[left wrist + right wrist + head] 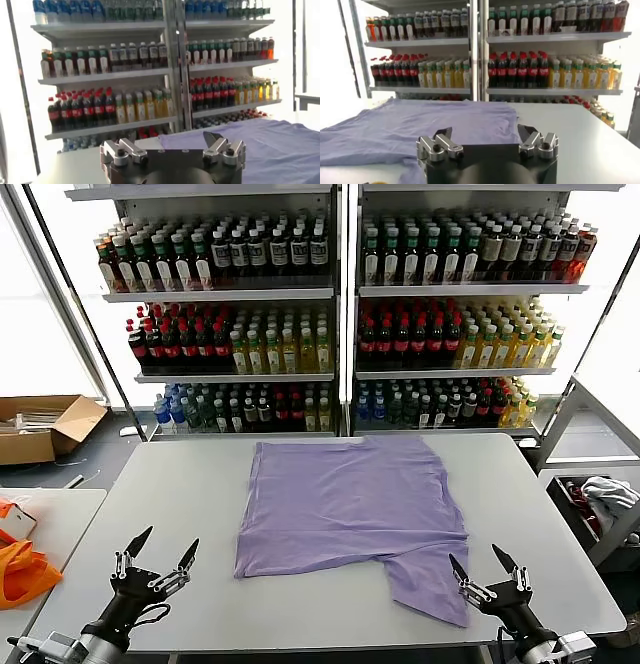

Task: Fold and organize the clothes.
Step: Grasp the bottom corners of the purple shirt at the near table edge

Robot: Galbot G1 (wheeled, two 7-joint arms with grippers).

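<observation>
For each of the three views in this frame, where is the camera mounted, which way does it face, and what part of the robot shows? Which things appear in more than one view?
Head view: looks forward and down at the table with the T-shirt; left gripper and right gripper, both open.
Left wrist view: low over the table, facing the drink shelves; left gripper in the foreground.
Right wrist view: low over the table, facing the shelves; right gripper in the foreground.
Shared: T-shirt and shelves appear in all three.

Across the top of the frame stand two white shelving units packed with rows of drink bottles, bright daylight behind them. A grey worktop fills the centre. At left, an open cardboard box sits on the floor.
</observation>
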